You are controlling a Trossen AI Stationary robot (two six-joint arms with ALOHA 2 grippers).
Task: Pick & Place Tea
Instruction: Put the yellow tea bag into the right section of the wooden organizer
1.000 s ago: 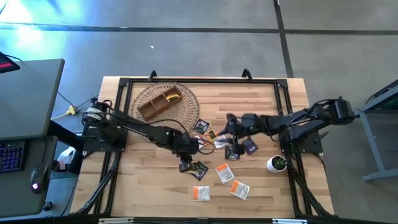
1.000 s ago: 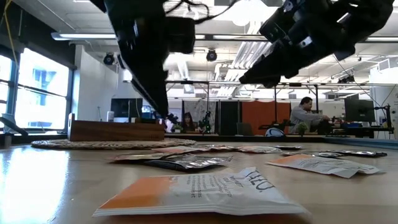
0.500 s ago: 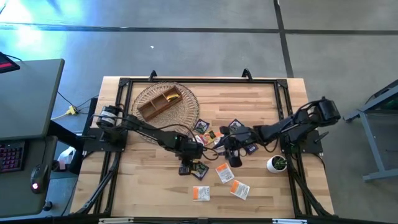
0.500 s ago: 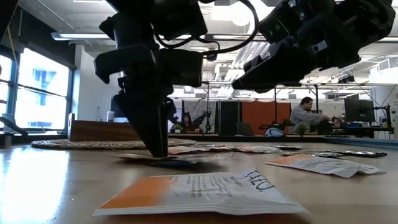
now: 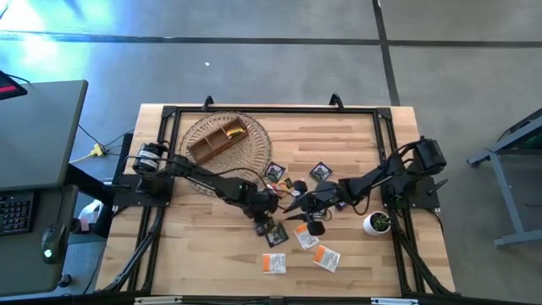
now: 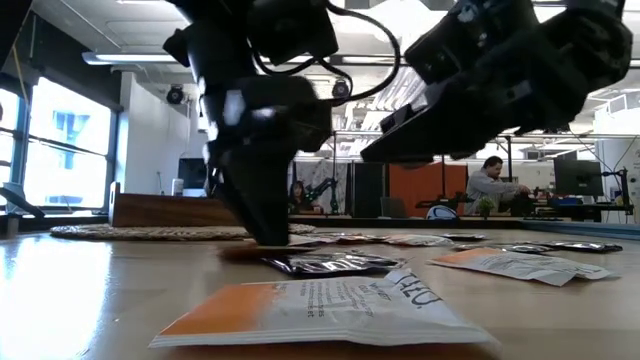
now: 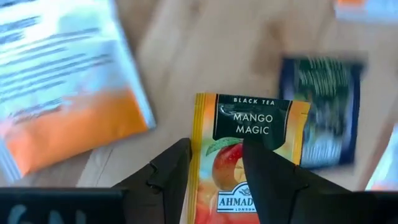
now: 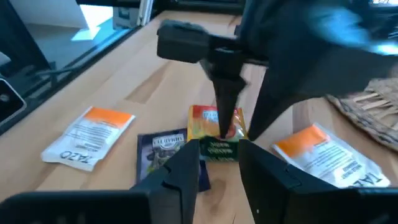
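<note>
Several tea sachets lie flat and scattered on the wooden table. An orange Mango Magic sachet [image 7: 227,168] lies mid-table, with a dark blue sachet [image 7: 323,112] beside it and a white-and-orange one [image 7: 68,106] on its other side. My left gripper [image 7: 216,146] points steeply down, open, its tips low over the orange sachet [image 8: 214,121]. My right gripper [image 8: 219,149] is open and slants down from the table's right. It hangs above the table [image 6: 375,155], its fingers short of the same sachet, close to the left gripper [image 5: 267,219]. My left gripper comes at the orange sachet from above. One fingertip [image 7: 181,148] stands at the sachet's long edge [image 7: 198,162] and the other [image 7: 252,146] over its printed face. Whether either tip touches it I cannot tell. The sachet lies flat on the table.
A brown divided box [image 5: 218,140] sits on a round woven mat at the far left. A small white pot with a plant [image 5: 377,223] stands near the right arm's base. More white-and-orange sachets [image 5: 326,258] lie toward the near edge, and dark ones [image 5: 320,172] lie farther back.
My left gripper has sunk to the sachets and rolled about its own axis. My right gripper has come down and swung toward the table's near and left side, and now points at the left gripper.
</note>
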